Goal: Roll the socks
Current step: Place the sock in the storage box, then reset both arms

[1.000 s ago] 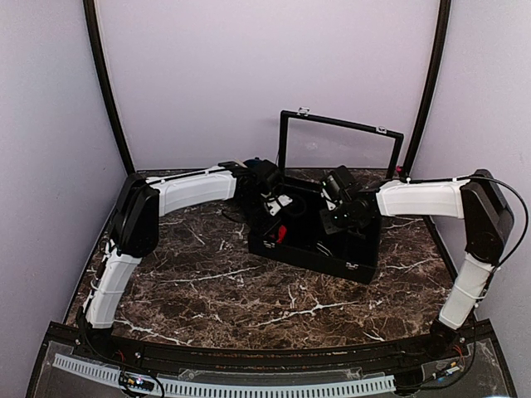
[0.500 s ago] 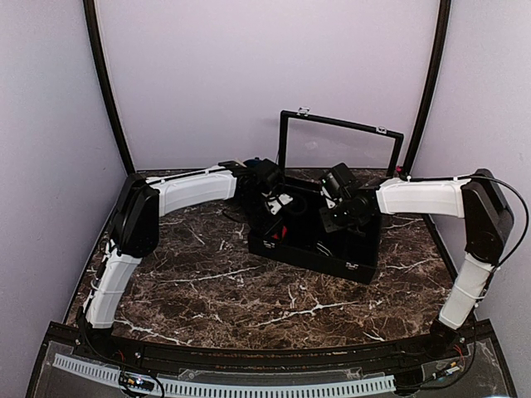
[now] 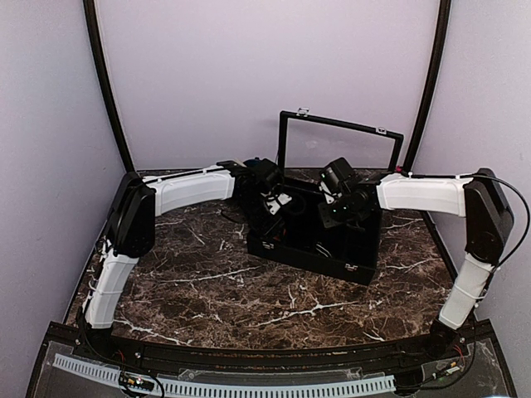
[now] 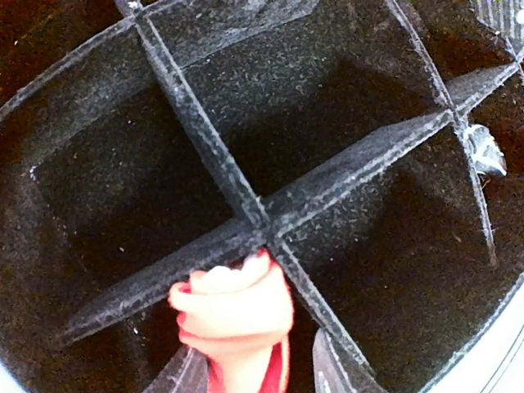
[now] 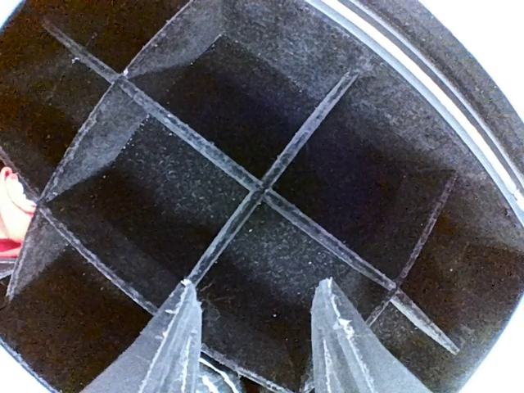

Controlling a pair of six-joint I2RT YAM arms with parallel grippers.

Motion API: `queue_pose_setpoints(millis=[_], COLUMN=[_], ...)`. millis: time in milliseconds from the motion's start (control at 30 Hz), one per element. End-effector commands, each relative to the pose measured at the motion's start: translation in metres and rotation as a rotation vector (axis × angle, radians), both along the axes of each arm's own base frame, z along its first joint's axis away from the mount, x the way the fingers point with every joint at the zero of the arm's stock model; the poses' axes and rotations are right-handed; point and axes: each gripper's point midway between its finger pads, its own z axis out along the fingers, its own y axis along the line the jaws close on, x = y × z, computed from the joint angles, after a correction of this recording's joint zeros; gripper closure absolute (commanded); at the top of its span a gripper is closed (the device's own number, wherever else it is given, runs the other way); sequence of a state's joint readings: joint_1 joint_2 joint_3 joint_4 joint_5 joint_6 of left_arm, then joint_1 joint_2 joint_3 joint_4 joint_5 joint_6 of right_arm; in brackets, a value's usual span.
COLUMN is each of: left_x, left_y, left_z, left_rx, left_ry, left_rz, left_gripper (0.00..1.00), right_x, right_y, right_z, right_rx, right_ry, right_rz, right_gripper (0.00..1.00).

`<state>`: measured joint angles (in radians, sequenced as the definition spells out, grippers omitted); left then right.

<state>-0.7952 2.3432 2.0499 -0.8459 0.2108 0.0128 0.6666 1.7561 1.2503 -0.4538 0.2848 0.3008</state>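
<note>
The bundled red sock [image 4: 233, 315] lies between the parted jaws of the left gripper [image 4: 258, 352] and could spring loose, or catch a finger and ride out of its cell in the box [image 4: 57, 205]. Its long axis runs from that gripper to the divider [image 4: 188, 115] crossing, with its rounded end touching there. The right gripper [image 5: 255, 284] hangs open and empty.

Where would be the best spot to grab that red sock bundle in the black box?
Probably its rounded, bunched body, coming straight down from above with the jaws straddling it. The red sock sits wadded in one compartment, pressed against the dividers, so those walls would likely block a sideways approach.
</note>
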Motion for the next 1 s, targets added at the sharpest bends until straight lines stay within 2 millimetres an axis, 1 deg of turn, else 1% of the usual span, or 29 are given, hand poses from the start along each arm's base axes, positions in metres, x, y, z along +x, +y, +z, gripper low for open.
queue_pose_setpoints(millis=[0, 267, 500, 733, 867, 967], left_x=[-0.065, -0.040, -0.028, -0.016, -0.007, 0.002], left_y=[0.060, 0.058, 0.049, 0.051, 0.047, 0.044], left_z=[-0.037, -0.009, 0.011, 0.027, 0.046, 0.066], left_rx=[0.270, 0.219, 0.144, 0.120, 0.079, 0.031], left_ry=[0.251, 0.143, 0.095, 0.052, 0.010, -0.034], left_rz=[-0.007, 0.056, 0.083, 0.107, 0.120, 0.137], left_gripper=[0.54, 0.54, 0.53, 0.51, 0.51, 0.51], right_x=[0.005, 0.004, 0.005, 0.008, 0.011, 0.014], right_y=[0.001, 0.001, 0.002, 0.004, 0.006, 0.007], right_z=[0.008, 0.012, 0.012, 0.015, 0.018, 0.021], right_rx=[0.020, 0.027, 0.029, 0.032, 0.031, 0.037], right_ry=[-0.004, -0.005, -0.007, -0.017, -0.026, -0.034], right_rz=[-0.016, -0.022, -0.025, -0.022, -0.018, -0.018], right_gripper=[0.57, 0.57, 0.57, 0.57, 0.57, 0.57])
